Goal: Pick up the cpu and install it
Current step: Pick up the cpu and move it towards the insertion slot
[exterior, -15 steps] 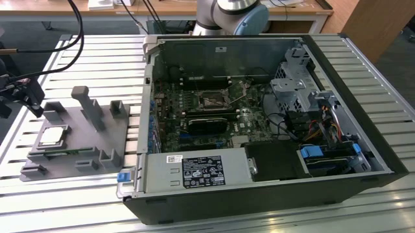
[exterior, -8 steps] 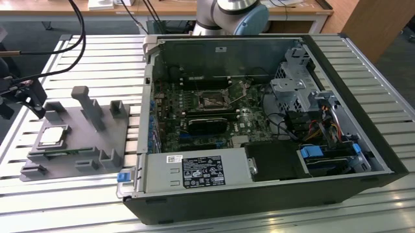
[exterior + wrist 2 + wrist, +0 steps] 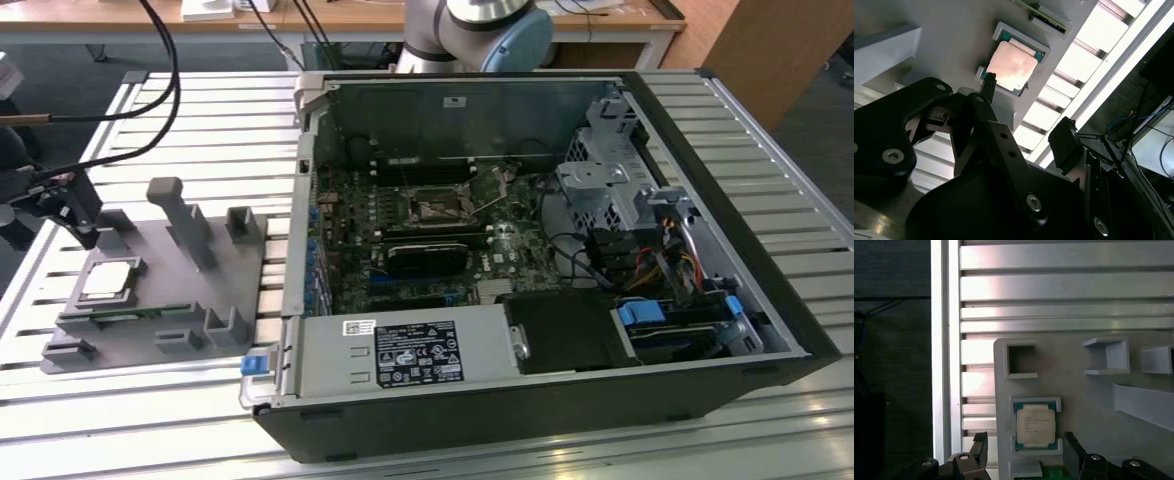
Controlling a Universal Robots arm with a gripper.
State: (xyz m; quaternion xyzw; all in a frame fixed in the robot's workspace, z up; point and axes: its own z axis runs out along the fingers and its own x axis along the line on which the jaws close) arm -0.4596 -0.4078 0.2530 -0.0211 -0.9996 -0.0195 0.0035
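- The cpu (image 3: 1035,423) is lying flat, metal top up, in its square pocket on the grey tray (image 3: 1079,385), close to one edge of the tray.
- The gripper (image 3: 1024,440) hangs right over it with the jaws spread wide. In the first wrist view there's a black finger (image 3: 980,445) on each side of the chip, and neither looks to be touching it.
- In the exterior view, the tray sits on the slatted table (image 3: 200,100), at the exterior view's left of the open PC case (image 3: 534,420).
- The black socket (image 3: 438,208) on the board inside the case is well apart from the chip.
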